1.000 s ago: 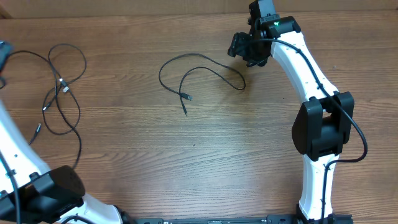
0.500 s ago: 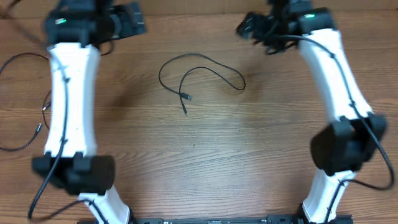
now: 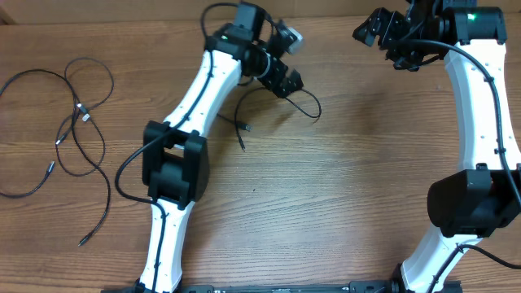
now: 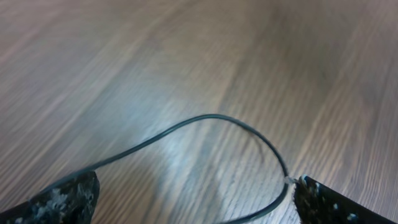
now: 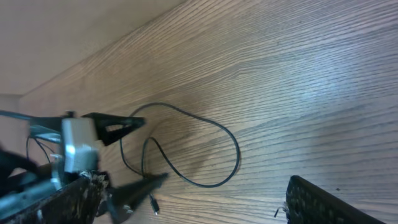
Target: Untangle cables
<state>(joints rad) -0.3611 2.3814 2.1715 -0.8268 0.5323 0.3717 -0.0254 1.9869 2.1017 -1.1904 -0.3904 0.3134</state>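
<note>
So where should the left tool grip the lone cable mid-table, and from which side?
Probably the rounded bend toward the right arm, from straight above. The cable lies flat on the table, a single strand there, and the open left tool hangs over it with a finger on either side.

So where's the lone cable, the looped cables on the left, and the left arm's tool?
lone cable point(image 5: 239, 154), right wrist view, right bend of its loop.
looped cables point(image 3: 83, 112), overhead view, a silver-tipped plug.
left tool point(image 4: 196, 182), left wrist view, midway between its fingertips.
</note>
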